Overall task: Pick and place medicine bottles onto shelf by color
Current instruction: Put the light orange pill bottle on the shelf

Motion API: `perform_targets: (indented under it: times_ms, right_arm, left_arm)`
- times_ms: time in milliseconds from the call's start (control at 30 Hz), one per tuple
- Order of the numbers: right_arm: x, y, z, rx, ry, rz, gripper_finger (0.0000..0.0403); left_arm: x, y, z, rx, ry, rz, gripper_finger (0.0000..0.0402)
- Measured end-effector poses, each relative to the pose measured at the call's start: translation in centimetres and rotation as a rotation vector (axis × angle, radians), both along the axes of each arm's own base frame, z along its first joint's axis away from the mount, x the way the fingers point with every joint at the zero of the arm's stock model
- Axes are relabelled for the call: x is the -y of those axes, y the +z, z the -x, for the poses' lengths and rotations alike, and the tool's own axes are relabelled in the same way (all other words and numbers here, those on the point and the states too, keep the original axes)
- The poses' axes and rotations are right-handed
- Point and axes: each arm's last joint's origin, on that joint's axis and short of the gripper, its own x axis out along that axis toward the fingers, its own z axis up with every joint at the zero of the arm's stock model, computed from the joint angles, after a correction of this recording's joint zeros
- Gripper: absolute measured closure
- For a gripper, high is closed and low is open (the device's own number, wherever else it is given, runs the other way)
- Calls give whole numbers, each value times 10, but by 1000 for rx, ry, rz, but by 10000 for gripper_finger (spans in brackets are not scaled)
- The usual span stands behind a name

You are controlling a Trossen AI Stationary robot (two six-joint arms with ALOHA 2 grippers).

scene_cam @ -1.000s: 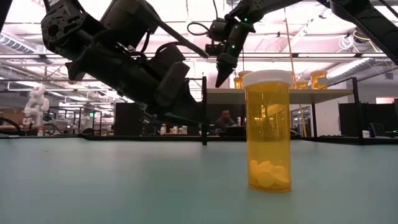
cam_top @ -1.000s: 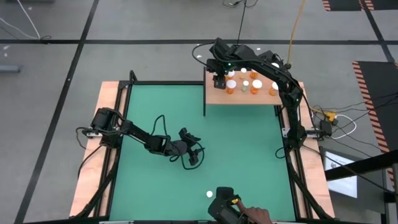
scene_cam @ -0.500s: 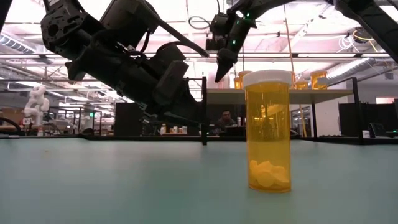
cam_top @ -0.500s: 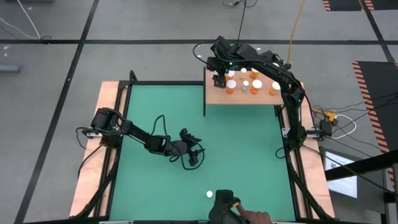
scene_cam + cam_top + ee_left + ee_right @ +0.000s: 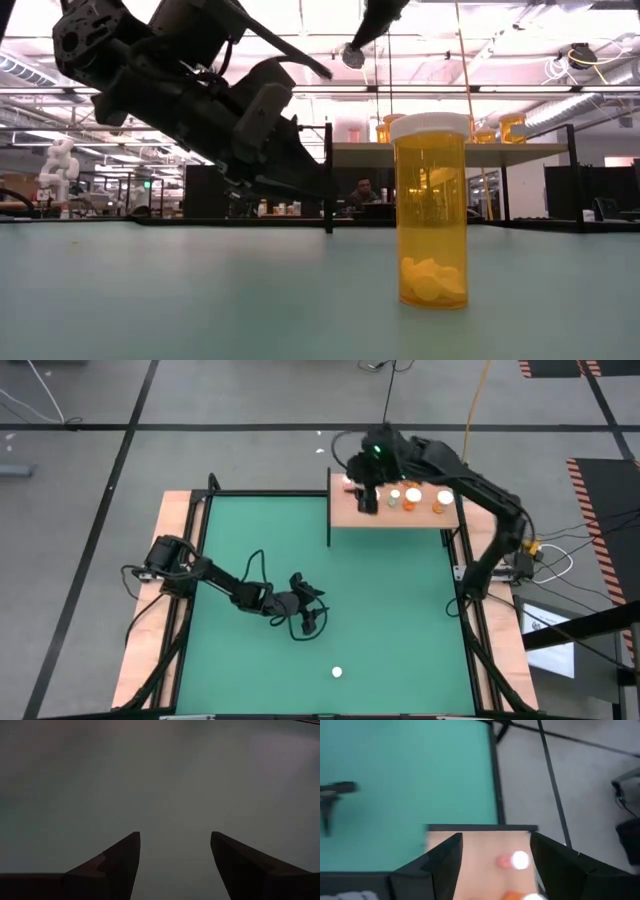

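Robotics lab (white robot (image 5: 58, 160), ceiling strip-lights)

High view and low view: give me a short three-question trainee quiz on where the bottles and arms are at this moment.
1. True or false: the right gripper is over the shelf.
2. Multiple choice: where is the lone bottle on the green mat? A) near the front edge B) against the shelf C) between the left gripper's fingers
3. Fill in: the fingers of the left gripper are ____, with nothing between them.

Key:
1. True; the shelf also carries several bottles.
2. A; the low view shows it upright with white pills inside.
3. Open, seen in the left wrist view, above bare mat.
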Motion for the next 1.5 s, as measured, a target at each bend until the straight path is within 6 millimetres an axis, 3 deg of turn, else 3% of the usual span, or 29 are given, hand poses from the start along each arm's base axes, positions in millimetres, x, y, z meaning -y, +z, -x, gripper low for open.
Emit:
perform_targets:
  times_ms: [267,433,600,767,1033,1200,1500]
  right_arm:
    - [-80,-9,39,77,40,-13,174]
    - [-126,-28,64,170,42,-26,174]
    - [-159,-51,80,226,41,-51,174]
    - [-184,-75,77,248,30,-49,174]
    - [-227,-109,54,289,87,-145,174]
    - [-263,-131,42,271,100,-194,174]
    - [-325,-176,29,253,113,-276,174]
  left_arm:
    - [23,3,4,27,-77,-9,158]
    - [46,2,12,20,-158,-33,158]
    - [74,-1,26,-18,-250,-42,158]
    - [107,-6,36,6,-345,-33,158]
    - [145,-22,20,9,-393,-47,158]
    - [155,-26,14,15,-389,-49,158]
    - [166,-26,22,18,-368,-2,158]
